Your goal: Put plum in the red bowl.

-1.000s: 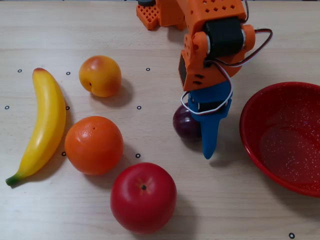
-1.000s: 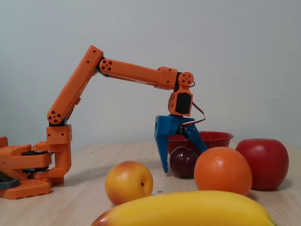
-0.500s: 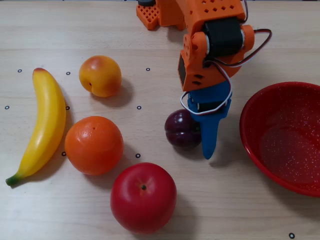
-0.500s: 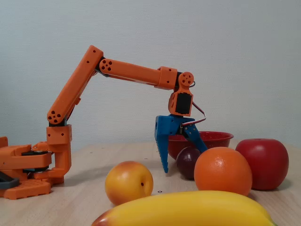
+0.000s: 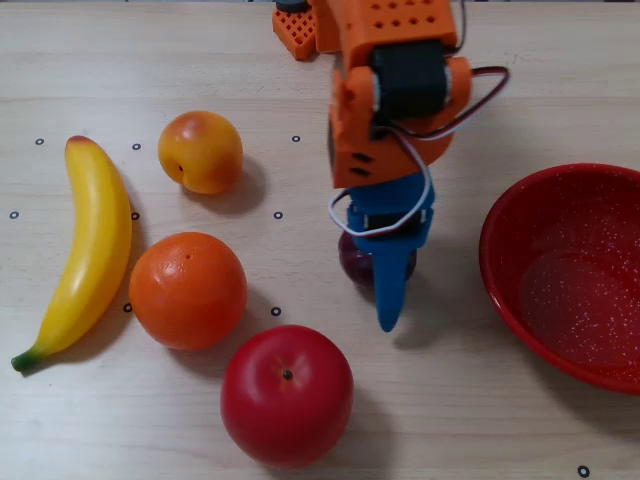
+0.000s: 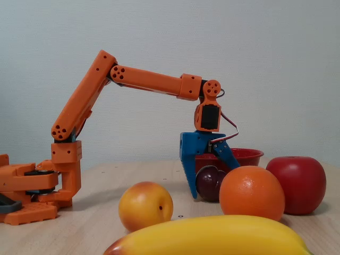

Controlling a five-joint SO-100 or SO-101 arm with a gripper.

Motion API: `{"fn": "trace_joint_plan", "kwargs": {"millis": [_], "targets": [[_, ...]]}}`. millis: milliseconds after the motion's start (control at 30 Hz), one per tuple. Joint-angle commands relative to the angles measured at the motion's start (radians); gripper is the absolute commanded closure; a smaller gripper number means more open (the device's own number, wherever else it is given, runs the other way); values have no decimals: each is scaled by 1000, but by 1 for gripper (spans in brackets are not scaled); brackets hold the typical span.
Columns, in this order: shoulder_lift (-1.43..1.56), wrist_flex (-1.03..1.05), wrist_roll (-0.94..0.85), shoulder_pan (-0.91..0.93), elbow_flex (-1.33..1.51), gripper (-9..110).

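The plum [image 5: 352, 262] is a small dark purple fruit lying on the table, partly covered from above by the blue fingers. In the fixed view the plum [image 6: 208, 182] sits between the two spread fingers. My gripper [image 5: 387, 275] is open and straddles it; one blue finger [image 6: 188, 170] stands nearly upright beside it and the other slants out over it. Whether either finger touches the plum I cannot tell. The red bowl [image 5: 500, 262] with white speckles stands at the right edge of the overhead view, apart from the gripper. In the fixed view the red bowl [image 6: 249, 154] shows behind the gripper.
A red apple [image 5: 287, 394], an orange [image 5: 187, 289], a peach [image 5: 200, 151] and a banana [image 5: 90, 250] lie left of the gripper in the overhead view. The orange arm base [image 6: 32, 188] stands at the table's far end.
The plum rolled left out of the fingers' span. The gripper then shifted left in the overhead view and now stands over the plum, still open.
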Motion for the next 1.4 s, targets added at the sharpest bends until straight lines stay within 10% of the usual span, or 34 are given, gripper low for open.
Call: {"fn": "trace_joint_plan", "kwargs": {"millis": [0, 1367], "targets": [[67, -6, -28, 14, -66, 57], [81, -12, -51, -3, -38, 58]]}}
